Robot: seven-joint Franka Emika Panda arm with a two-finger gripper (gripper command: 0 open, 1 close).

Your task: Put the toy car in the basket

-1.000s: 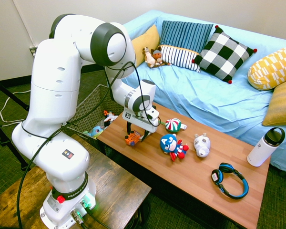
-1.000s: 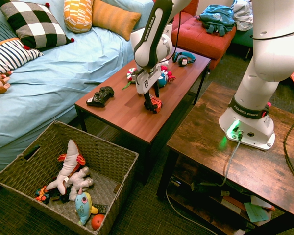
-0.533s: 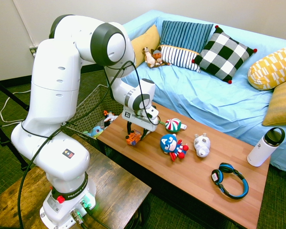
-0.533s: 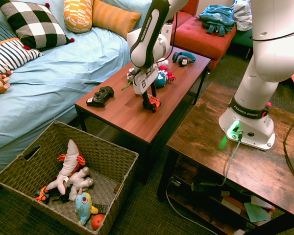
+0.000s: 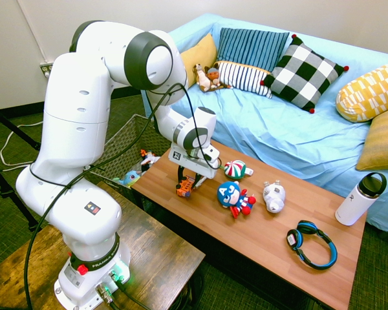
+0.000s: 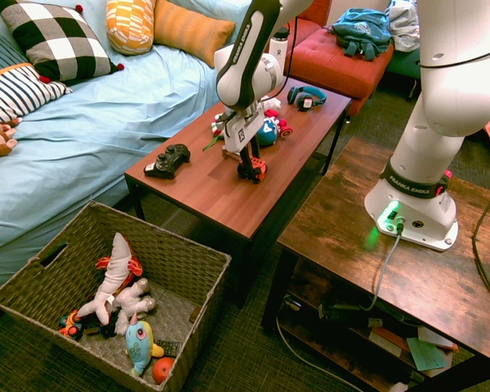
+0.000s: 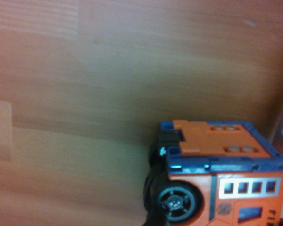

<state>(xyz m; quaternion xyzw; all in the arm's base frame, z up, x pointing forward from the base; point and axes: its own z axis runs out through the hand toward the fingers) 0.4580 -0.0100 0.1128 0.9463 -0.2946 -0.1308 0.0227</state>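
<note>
**We Grab the Toy Car**

Our jaws (image 5: 186,185) pinch shut on the toy car (image 5: 184,186), just above the tabletop (image 5: 278,239), so we can carry it. The basket (image 6: 192,269) waits on the floor past the tabletop's end, with other toys inside.

The toy car (image 7: 217,179) runs off the wrist view's bottom and right edges, its lettering cut short. In both exterior views the claw (image 5: 186,183) covers part of it.
</note>
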